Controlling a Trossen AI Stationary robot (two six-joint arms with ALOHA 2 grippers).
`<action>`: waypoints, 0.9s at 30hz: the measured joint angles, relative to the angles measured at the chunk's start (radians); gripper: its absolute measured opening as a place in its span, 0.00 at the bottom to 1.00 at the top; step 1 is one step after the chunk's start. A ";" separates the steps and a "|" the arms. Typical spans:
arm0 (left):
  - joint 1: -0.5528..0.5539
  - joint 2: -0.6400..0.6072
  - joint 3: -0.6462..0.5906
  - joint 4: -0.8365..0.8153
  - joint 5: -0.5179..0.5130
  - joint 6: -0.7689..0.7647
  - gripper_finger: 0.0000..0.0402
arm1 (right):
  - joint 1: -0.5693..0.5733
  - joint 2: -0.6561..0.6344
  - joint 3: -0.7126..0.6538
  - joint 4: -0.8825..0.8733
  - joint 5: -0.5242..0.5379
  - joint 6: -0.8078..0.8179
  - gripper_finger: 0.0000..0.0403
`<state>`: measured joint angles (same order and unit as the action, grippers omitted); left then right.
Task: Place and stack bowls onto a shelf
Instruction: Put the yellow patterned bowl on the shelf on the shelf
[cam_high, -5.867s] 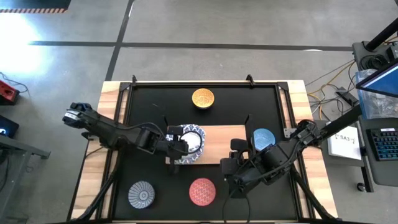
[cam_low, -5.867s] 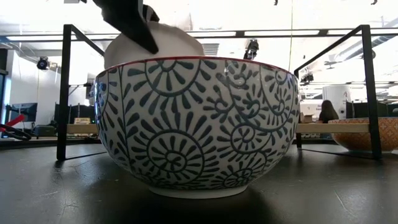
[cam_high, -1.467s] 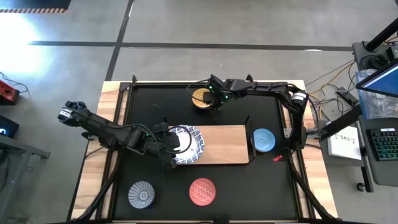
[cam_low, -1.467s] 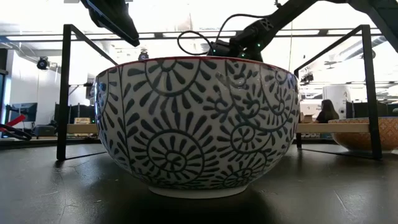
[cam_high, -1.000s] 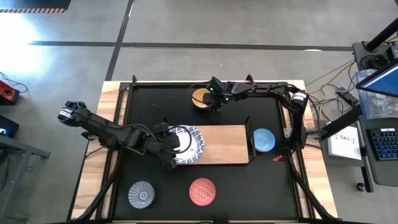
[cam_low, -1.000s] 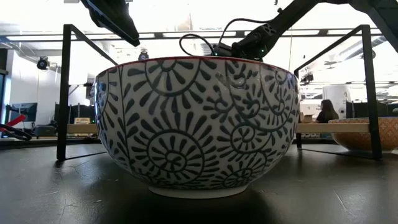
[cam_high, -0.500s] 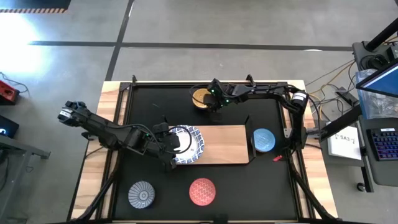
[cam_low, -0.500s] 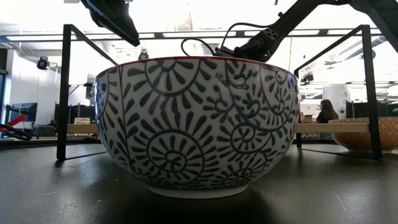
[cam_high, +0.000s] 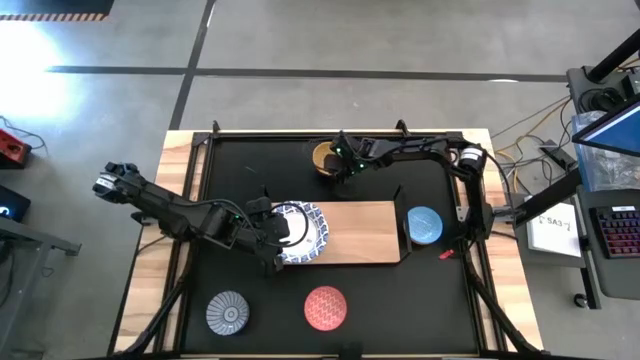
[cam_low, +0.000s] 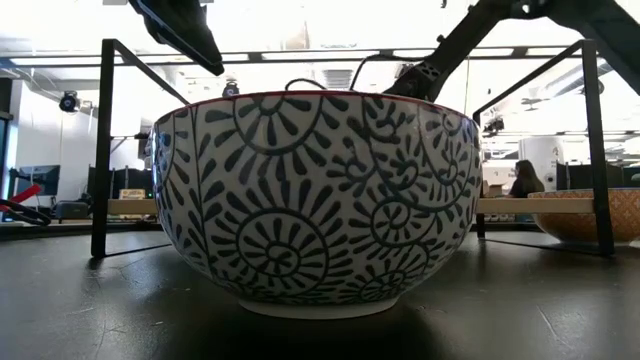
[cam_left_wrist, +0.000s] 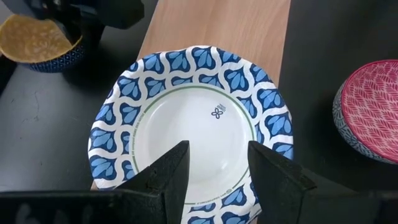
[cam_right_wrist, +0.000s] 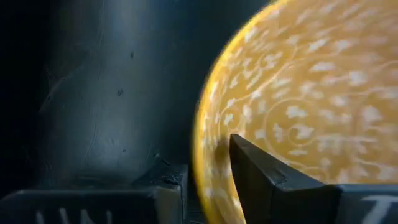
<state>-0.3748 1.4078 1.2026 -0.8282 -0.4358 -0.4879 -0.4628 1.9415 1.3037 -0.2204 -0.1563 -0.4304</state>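
Right gripper (cam_high: 335, 161) straddling orange-yellow bowl (cam_high: 323, 157) rim; jaws closing

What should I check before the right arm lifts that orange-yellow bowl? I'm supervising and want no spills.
1. Right end effector straddles the orange-yellow bowl rim, one finger inside, one outside: ok.
2. Grip fully closed on the rim: cannot tell.
3. Wooden shelf has bare space: ok.
4. Blue-and-white paper bowl sits on the shelf's end, overhanging its edge: not ok.
5. Left end effector open over that bowl, clear of the right arm: ok.
6. Light blue bowl off the shelf: ok.
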 joint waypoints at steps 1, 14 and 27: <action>0.000 0.000 0.000 -0.001 0.000 0.000 0.36 | 0.000 0.007 0.000 0.003 0.000 0.005 0.21; 0.000 0.000 -0.001 -0.003 -0.001 0.000 0.36 | 0.002 -0.050 0.001 -0.055 0.001 0.045 0.04; 0.000 0.000 -0.001 0.007 0.001 0.004 0.36 | 0.104 -0.214 0.061 -0.401 -0.001 0.153 0.03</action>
<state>-0.3748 1.4082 1.2018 -0.8212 -0.4345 -0.4839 -0.3587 1.7271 1.3643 -0.6218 -0.1574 -0.2771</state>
